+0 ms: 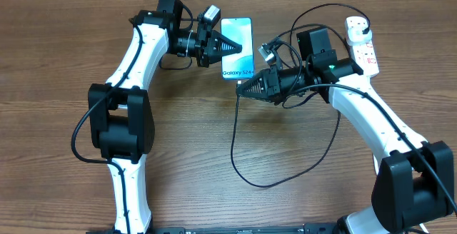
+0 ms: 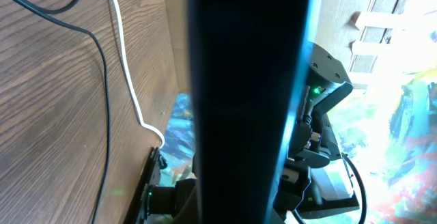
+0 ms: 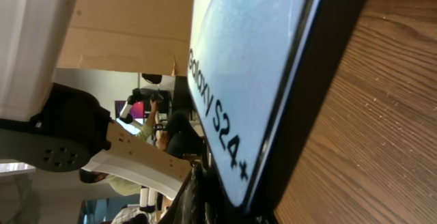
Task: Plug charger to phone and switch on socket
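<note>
The phone [image 1: 237,63] is held in the air above the top middle of the wooden table [image 1: 57,20], with its light blue screen facing up. The left arm comes up from the bottom left, bends at its black elbow and reaches to the right. The left gripper [image 1: 239,47] is turned on its side and its fingers are squeezed onto the left edge of the phone. In the left wrist view the phone [image 2: 246,80] is a wide dark bar running straight down the middle. The right arm comes up from the bottom right, bends near the top and points to the left. The right gripper [image 1: 240,90] is pinched to a point just at the bottom edge of the phone, and it looks like it is holding the end of the charger [image 1: 234,145]. The small tip itself can be seen. The thin black cable drops from there, makes a big loop low in the middle, and runs up toward the socket [image 1: 365,48] in the upper right. In the right wrist view the phone [image 3: 252,80] is very close.
</note>
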`<state>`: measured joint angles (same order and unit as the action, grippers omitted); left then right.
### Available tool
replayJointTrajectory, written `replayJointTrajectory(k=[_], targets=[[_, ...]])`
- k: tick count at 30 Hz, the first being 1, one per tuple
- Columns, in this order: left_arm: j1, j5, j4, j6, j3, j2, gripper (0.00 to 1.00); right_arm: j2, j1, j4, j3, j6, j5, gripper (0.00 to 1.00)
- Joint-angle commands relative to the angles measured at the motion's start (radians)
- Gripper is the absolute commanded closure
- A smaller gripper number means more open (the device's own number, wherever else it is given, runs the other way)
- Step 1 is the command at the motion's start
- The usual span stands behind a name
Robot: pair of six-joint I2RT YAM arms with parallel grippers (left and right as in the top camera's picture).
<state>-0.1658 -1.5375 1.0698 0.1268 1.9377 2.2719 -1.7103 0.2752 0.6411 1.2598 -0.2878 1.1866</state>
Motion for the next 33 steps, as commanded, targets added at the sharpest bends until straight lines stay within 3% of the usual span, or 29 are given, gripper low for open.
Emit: replayJointTrajectory(k=[1,33], targets=[[0.01,-0.045,-0.004,-0.013,0.01,-0.007,0.96,-0.002,-0.003,-0.001,0.002,0.005,0.047,0.96],[-0.013,-0.045,0.002,0.019,0.01,-0.007,0.96,-0.002,0.007,-0.005,0.002,0.004,0.031,0.96]])
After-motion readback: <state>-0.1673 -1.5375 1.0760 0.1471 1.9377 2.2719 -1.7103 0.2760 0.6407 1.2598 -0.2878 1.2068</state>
